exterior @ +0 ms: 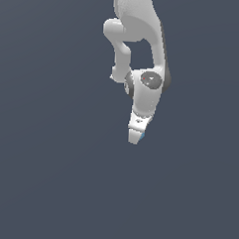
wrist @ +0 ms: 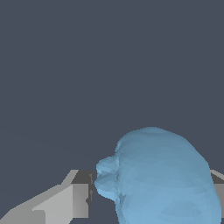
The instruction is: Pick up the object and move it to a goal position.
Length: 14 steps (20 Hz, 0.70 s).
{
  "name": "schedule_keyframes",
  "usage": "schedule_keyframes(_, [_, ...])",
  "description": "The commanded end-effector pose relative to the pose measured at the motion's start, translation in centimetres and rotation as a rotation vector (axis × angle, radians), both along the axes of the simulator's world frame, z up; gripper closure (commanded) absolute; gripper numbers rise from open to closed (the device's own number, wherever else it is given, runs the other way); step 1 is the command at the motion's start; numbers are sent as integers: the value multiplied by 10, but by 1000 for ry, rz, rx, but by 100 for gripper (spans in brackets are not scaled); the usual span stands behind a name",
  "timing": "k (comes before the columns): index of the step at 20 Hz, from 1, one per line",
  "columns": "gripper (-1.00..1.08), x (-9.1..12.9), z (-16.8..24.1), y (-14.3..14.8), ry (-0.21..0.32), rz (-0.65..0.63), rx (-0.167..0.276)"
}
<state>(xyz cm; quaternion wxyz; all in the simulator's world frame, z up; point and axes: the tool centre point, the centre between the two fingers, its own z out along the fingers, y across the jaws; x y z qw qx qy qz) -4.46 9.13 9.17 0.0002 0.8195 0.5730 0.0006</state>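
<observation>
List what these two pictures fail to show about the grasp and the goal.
- Goal position: no marker shows in either view.
- Light-blue blob: cut off by the wrist view's edge; in the exterior view only a tiny sliver shows beside the gripper.
- One of the fingers sits beside the blob, the other is mostly hidden behind it; firm contact cannot be confirmed.

The end effector (exterior: 136,137) hides most of the object (exterior: 142,136) (exterior view).
</observation>
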Motion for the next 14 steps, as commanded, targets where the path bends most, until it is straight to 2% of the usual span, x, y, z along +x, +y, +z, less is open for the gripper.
schedule_keyframes(1, [108, 10, 13, 23, 0, 0, 1])
schedule_keyframes(8, [108, 38, 47, 85, 1, -1, 1])
schedule_keyframes(14, [108, 55, 66, 119, 1, -1, 0])
